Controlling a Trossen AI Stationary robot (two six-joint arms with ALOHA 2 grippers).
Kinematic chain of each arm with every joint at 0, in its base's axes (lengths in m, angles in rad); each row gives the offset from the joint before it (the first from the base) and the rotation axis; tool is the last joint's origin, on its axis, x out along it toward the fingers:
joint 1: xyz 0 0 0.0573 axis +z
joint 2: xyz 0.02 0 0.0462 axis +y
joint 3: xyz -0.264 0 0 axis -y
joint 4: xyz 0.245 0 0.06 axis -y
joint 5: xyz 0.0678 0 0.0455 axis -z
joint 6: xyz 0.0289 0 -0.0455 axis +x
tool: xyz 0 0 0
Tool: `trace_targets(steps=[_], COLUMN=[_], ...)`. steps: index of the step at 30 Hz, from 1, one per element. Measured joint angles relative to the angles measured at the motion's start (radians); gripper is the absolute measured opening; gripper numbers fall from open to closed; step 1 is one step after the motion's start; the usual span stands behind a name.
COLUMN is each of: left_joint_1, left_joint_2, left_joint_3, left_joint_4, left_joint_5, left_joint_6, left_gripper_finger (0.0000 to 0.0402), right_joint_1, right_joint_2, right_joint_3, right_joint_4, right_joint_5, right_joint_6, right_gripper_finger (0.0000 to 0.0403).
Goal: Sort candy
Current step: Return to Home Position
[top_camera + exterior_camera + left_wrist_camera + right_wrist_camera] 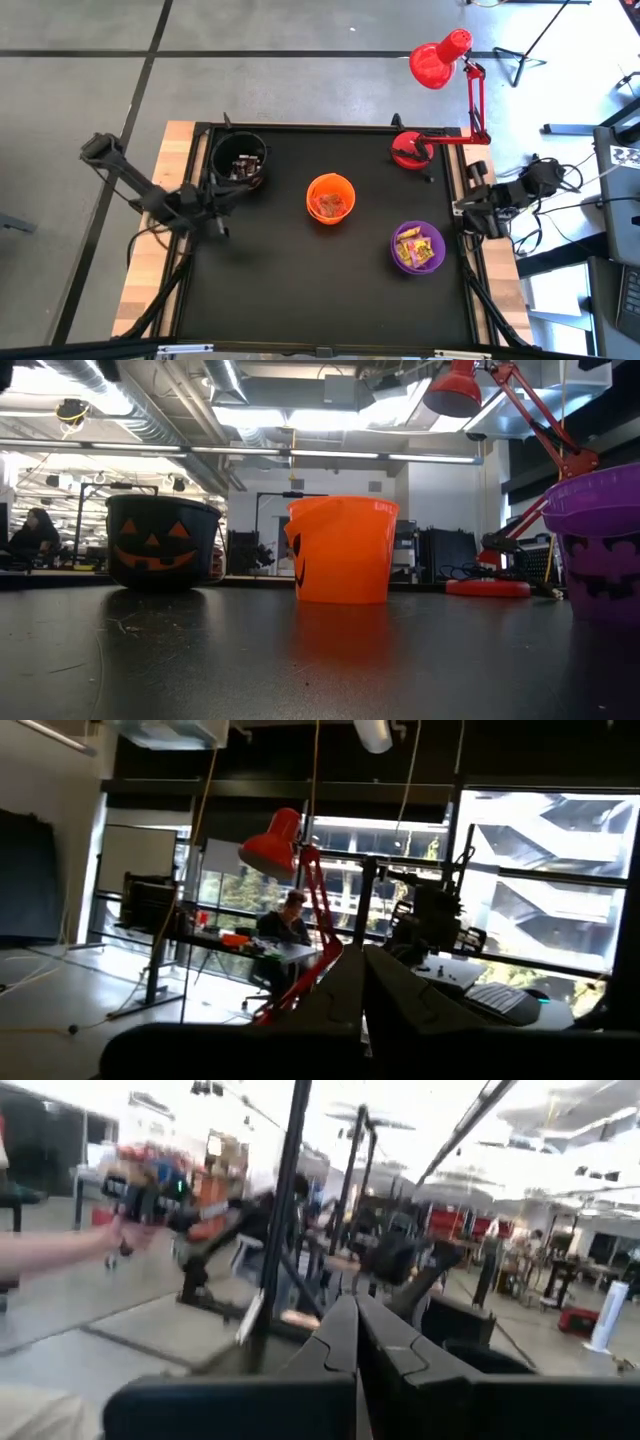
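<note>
All the candy I see lies inside three cups standing on the black table. The black cup (pixel 240 160) (pixel 160 545) holds dark and silvery sweets (pixel 243 166). Brownish sweets (pixel 330 204) fill the orange cup (pixel 330 198) (pixel 340 550). Yellow sweets (pixel 416 246) are in the purple cup (pixel 418 247) (pixel 600 545). My left gripper (pixel 226 196) (pixel 362 982) is shut and rests by the table's left edge, just near of the black cup. My right gripper (pixel 462 210) (pixel 355 1330) is shut at the table's right edge, beside the purple cup. Both point level and hold nothing.
A red desk lamp stands with its base (pixel 408 150) on the table's far right corner and its shade (pixel 436 62) beyond the far edge. Wooden strips (pixel 150 270) border the black mat. Bare mat (pixel 300 290) lies along the near side. A person's arm (pixel 50 1252) shows in the room.
</note>
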Motion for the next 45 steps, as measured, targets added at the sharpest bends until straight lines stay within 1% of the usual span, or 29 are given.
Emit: trace_targets(steps=[3, 5, 7, 9, 12, 15, 19, 21, 23, 25, 28, 30, 33, 35, 37, 40, 42, 45], left_joint_1=[-0.080, -0.125, -0.148, -0.137, -0.073, 0.012, 0.151, 0.226, 0.294, 0.354, 0.427, 0.456, 0.476, 0.476, 0.476, 0.472, 0.464, 0.446], left_joint_2=[-0.080, -0.131, -0.171, -0.190, -0.190, -0.188, -0.175, -0.174, -0.167, -0.155, -0.134, -0.137, -0.168, -0.210, -0.269, -0.358, -0.411, -0.472], left_joint_3=[0.000, 0.000, 0.000, -0.015, -0.050, -0.111, -0.211, -0.249, -0.267, -0.262, -0.227, -0.197, -0.138, -0.094, -0.047, 0.025, 0.056, 0.062], left_joint_4=[-0.025, -0.024, -0.024, -0.019, -0.025, -0.025, -0.021, -0.021, -0.023, -0.037, -0.039, -0.041, -0.062, -0.144, -0.292, -0.560, -0.700, -0.790], left_joint_5=[-0.103, -0.127, -0.102, -0.016, 0.127, 0.244, 0.285, 0.333, 0.371, 0.412, 0.529, 0.606, 0.682, 0.706, 0.708, 0.656, 0.628, 0.615], left_joint_6=[0.083, 0.131, 0.165, 0.174, 0.123, 0.015, -0.192, -0.297, -0.387, -0.441, -0.442, -0.398, -0.317, -0.270, -0.256, -0.294, -0.327, -0.349], left_gripper_finger=[0.0000, 0.0000, 0.0000, 0.0000, 0.0000, 0.0000, 0.0000, 0.0000, 0.0000, 0.0000, 0.0000, 0.0000, 0.0000, 0.0000, 0.0000, 0.0000, 0.0000, 0.0000], right_joint_1=[0.000, 0.000, 0.000, 0.000, -0.001, -0.001, -0.001, -0.001, -0.001, -0.001, -0.001, -0.001, -0.001, -0.001, -0.001, -0.001, -0.001, -0.001], right_joint_2=[0.000, -0.001, 0.000, 0.000, 0.000, 0.000, -0.001, 0.000, 0.000, 0.000, 0.000, 0.000, 0.000, 0.000, 0.000, 0.000, 0.000, 0.000], right_joint_3=[-0.016, -0.029, -0.053, -0.076, -0.110, -0.142, -0.158, -0.159, -0.159, -0.160, -0.160, -0.160, -0.160, -0.160, -0.160, -0.160, -0.160, -0.160], right_joint_4=[0.012, 0.034, 0.034, 0.083, 0.165, 0.219, 0.227, 0.224, 0.226, 0.226, 0.226, 0.225, 0.225, 0.224, 0.219, 0.207, 0.206, 0.206], right_joint_5=[-0.002, -0.003, 0.003, 0.021, 0.035, 0.042, 0.036, 0.034, 0.033, 0.033, 0.036, 0.041, 0.041, 0.041, 0.041, 0.041, 0.041, 0.040], right_joint_6=[-0.004, -0.011, -0.020, -0.040, -0.062, -0.068, -0.067, -0.067, -0.066, -0.066, -0.066, -0.065, -0.064, -0.060, -0.058, -0.058, -0.057, -0.056], right_gripper_finger=[0.0002, 0.0002, 0.0002, 0.0002, 0.0002, 0.0002, 0.0002, 0.0002, 0.0003, 0.0003, 0.0003, 0.0003, 0.0003, 0.0003, 0.0003, 0.0003, 0.0003, 0.0003])
